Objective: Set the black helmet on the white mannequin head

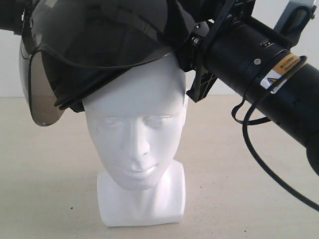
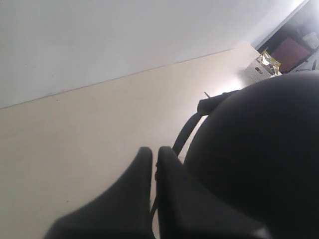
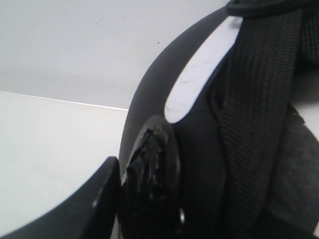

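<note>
so the black helmet (image 1: 99,45) sits tilted on the crown of the white mannequin head (image 1: 137,129), not pulled down yet. left end effector (image 2: 154,162) pinches its thin edge, right end effector (image 3: 117,172) clamps the rim.

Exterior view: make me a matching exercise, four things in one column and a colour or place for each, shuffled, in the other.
1 black helmet
2 white mannequin head
3 visor
4 cable

A stands upright on the table
B loops below the right arm
C tilted over the head's crown
D smoke-tinted, beside the forehead

Pairs: 1-C, 2-A, 3-D, 4-B
</note>
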